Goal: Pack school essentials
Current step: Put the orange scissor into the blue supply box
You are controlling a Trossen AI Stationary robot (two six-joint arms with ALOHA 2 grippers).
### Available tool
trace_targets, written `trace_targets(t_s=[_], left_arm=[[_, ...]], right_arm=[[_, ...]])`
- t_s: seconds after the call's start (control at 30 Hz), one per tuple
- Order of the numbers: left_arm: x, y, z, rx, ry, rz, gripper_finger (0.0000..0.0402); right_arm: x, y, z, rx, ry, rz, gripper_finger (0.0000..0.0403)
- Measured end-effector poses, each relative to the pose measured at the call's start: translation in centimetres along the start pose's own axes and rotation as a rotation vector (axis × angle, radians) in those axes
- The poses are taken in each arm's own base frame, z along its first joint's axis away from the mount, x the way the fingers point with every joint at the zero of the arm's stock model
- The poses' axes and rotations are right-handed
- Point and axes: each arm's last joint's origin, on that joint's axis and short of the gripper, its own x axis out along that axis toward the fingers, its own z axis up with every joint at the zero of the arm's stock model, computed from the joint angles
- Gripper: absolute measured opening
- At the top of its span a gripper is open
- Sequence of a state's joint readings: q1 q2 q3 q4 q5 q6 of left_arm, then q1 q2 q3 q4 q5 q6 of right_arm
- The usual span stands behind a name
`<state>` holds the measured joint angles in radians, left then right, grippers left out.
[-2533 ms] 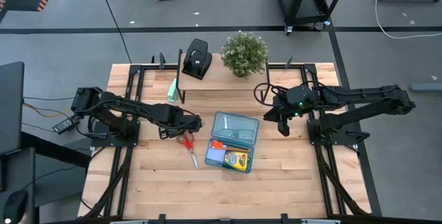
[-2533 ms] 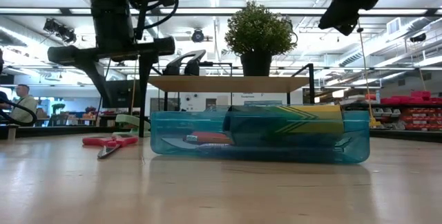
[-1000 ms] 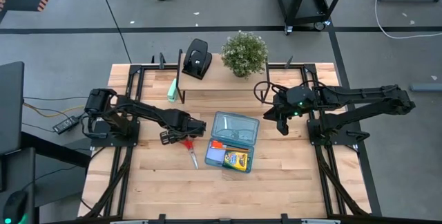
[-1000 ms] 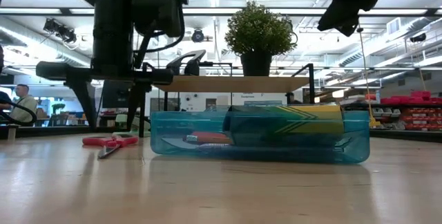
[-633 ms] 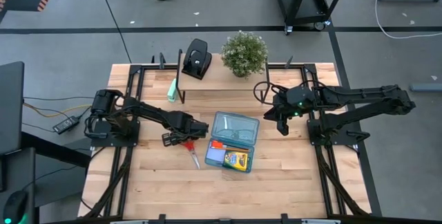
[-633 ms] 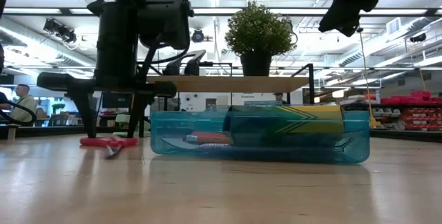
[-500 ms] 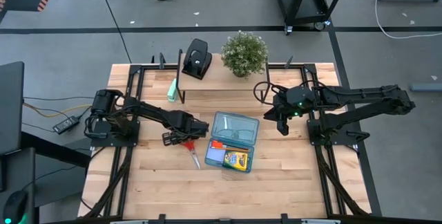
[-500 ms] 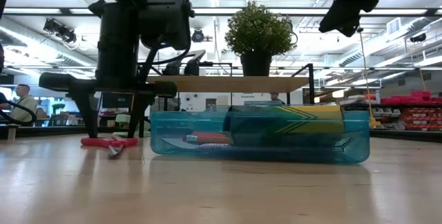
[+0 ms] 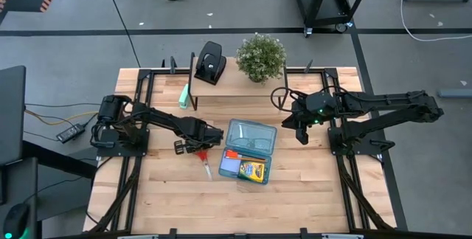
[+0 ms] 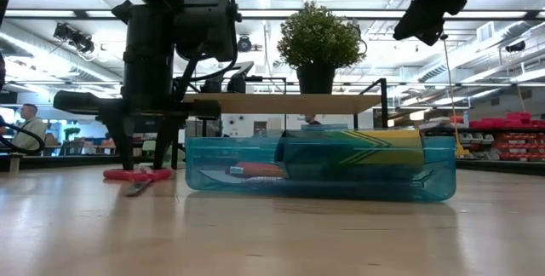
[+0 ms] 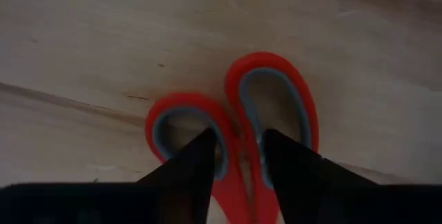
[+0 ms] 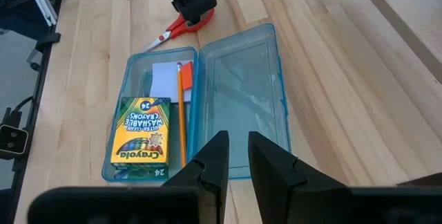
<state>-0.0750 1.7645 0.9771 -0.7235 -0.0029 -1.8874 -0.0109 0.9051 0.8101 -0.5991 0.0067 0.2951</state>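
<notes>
The red-handled scissors (image 9: 203, 161) lie flat on the wooden table, left of the open clear blue case (image 9: 259, 137). My left gripper (image 9: 193, 148) points down onto their handles (image 11: 235, 113) and is closing on them. In the case's base lie the yellow-green crayon box (image 12: 141, 131), a pale note pad (image 12: 164, 80) and an orange pencil (image 12: 181, 106). My right gripper (image 12: 236, 148) hangs high over the table's right side. Its fingers show a narrow gap with nothing between them. My left gripper comes from above, pointing down. One fingertip (image 11: 204, 156) stands in each handle loop. They are closing on the red inner rims (image 11: 242, 156) where the two loops meet. The scissors rest flat on the table (image 10: 136, 175).
A raised wooden shelf at the far edge carries a black hole punch (image 9: 210, 62) and a potted plant (image 9: 260, 56). A mint-green block (image 9: 183, 97) lies by its left post. The case's lid (image 9: 251, 137) lies open toward the shelf. Bare wood spans the near half.
My left gripper has come down a little onto the scissors' handles, and its fingers have drawn closer together. The scissors stay flat on the table.
</notes>
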Motion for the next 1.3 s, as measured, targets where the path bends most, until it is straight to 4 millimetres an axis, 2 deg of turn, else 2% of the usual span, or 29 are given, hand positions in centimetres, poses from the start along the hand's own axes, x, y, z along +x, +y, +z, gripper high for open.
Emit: trace_targets(t_s=[0.3, 0.67, 1.3], left_arm=[[0.0, 0.0, 0.0, 0.042, -0.012, -0.002, 0.0086], [-0.5, 0.1, 0.0, 0.105, 0.010, -0.023, 0.0090], [-4.1, -0.4, -0.1, 0.113, 0.061, -0.241, 0.0093]], right_arm=[[0.0, 0.0, 0.0, -0.002, 0.000, 0.000, 0.0064], [0.0, 0.0, 0.0, -0.008, 0.000, 0.000, 0.0064], [0.0, -0.1, 0.0, -0.008, -0.013, -0.044, 0.0064]])
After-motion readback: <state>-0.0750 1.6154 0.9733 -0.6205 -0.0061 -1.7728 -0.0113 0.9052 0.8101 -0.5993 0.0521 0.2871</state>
